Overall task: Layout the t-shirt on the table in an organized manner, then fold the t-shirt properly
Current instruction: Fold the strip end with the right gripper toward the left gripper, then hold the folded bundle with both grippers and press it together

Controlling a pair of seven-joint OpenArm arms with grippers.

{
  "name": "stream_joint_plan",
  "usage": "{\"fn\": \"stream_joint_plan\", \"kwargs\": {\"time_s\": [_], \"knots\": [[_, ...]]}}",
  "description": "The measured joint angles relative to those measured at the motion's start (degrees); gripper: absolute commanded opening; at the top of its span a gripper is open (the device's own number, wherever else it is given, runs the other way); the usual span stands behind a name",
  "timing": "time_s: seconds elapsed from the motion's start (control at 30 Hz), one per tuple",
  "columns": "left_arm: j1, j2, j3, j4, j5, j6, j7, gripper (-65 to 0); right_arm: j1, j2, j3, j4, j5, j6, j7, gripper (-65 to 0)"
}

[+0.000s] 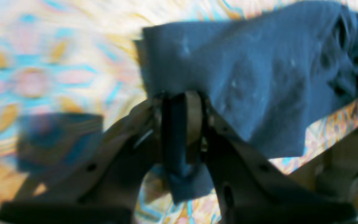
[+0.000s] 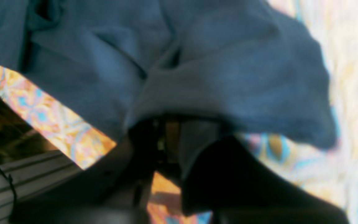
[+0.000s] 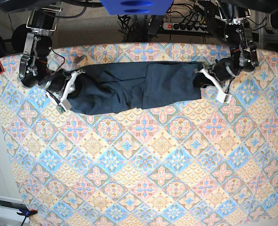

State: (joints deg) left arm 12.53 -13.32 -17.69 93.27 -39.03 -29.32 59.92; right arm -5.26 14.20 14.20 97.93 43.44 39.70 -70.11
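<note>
Now t-shirt between both pincers

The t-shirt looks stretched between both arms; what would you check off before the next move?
1. Left tool pinching cloth: ok, fabric sits between its fingers.
2. Right tool pinching cloth: ok, fabric drapes from its closed fingers.
3. t-shirt pulled out long between both tools: ok.
4. Shirt flat and unfolded: not ok, layers overlap near the middle and folds bunch at the right tool's end.
5. Sleeves laid out: cannot tell.
6. Shirt fully on the table: not ok, both tools hold its ends up.
</note>
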Motion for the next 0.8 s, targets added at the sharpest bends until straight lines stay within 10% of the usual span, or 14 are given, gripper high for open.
{"fn": "stream_joint_plan", "kwargs": {"time_s": [0.8], "knots": [[-10.3,14.0,8.1,-12.0,14.8,-0.7,-9.6,-64.7,4.8,-3.9,-1.6,4.1,10.6,0.2,-0.1,-65.0]]}}
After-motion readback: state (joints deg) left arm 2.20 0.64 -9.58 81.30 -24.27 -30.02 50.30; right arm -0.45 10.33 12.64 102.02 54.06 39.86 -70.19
